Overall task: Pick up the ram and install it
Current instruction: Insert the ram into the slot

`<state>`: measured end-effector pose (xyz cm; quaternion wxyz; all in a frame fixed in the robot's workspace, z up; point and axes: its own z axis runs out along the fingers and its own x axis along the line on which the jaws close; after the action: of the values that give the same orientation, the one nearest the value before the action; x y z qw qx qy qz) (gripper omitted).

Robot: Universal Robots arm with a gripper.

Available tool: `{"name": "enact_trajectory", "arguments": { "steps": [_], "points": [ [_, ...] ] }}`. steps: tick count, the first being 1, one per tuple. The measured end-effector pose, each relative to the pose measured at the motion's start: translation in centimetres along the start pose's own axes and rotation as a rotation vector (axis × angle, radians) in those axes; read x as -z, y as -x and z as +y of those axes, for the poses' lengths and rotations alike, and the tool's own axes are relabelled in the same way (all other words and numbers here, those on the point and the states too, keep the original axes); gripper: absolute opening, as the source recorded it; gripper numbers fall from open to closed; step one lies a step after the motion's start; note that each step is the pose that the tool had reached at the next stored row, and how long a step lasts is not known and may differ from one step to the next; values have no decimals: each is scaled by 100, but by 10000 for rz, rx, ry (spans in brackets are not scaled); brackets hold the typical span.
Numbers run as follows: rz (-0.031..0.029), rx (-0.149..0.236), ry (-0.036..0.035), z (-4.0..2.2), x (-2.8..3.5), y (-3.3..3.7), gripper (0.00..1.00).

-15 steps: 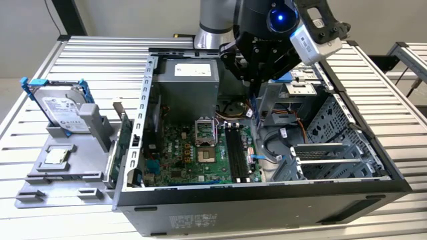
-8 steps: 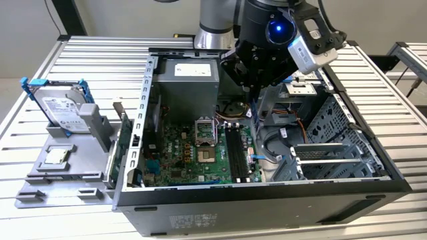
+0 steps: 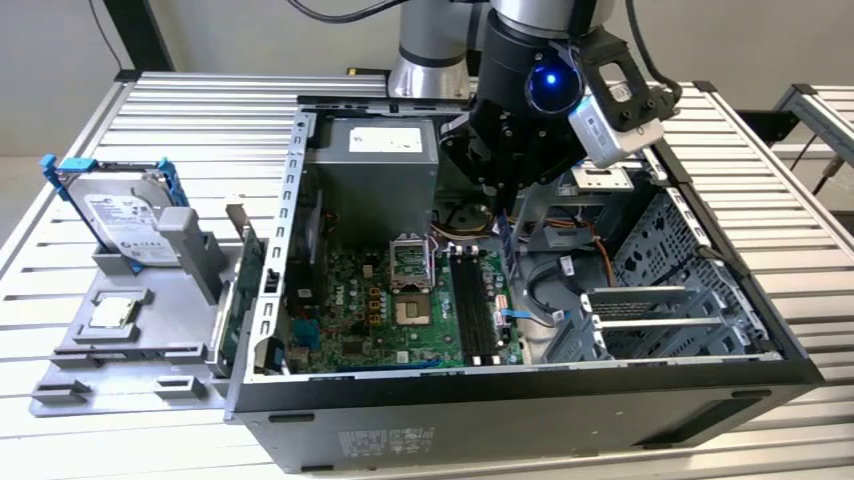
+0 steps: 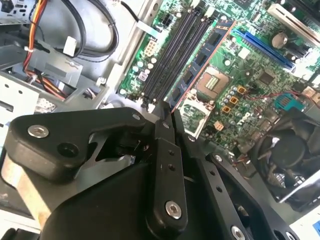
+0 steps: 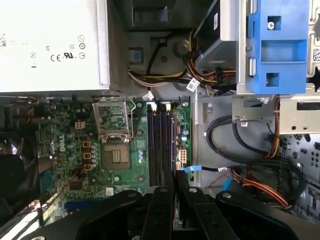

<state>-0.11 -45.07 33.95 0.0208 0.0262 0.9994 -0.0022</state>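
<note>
1. The gripper (image 4: 167,117) hangs inside the open computer case (image 3: 534,400), above the motherboard (image 3: 387,310), with its black fingers (image 4: 164,165) drawn close together.
2. The ram (image 4: 202,67) is clamped edge-on between those fingers; in the second wrist view it runs out from the fingertips as a thin dark stick with chips along its face and a reddish edge.
3. In the same view the ram lies just beside the row of long black memory slots (image 4: 175,50), on their socket side, running parallel to them.
4. In the first wrist view the gripper (image 5: 174,176) sits at the near end of the memory slots (image 5: 160,142), with the ram seen edge-on as a thin line between the fingers.
5. The processor socket (image 5: 116,157) lies to one side of the slots, the power supply (image 5: 50,45) beyond them.
</note>
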Motion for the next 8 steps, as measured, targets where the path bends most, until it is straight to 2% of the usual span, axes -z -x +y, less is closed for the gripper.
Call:
{"name": "enact_trajectory", "arguments": {
  "steps": [8],
  "points": [
    [-1, 0, 2, 0, -1, 1, 0]
  ]
}}
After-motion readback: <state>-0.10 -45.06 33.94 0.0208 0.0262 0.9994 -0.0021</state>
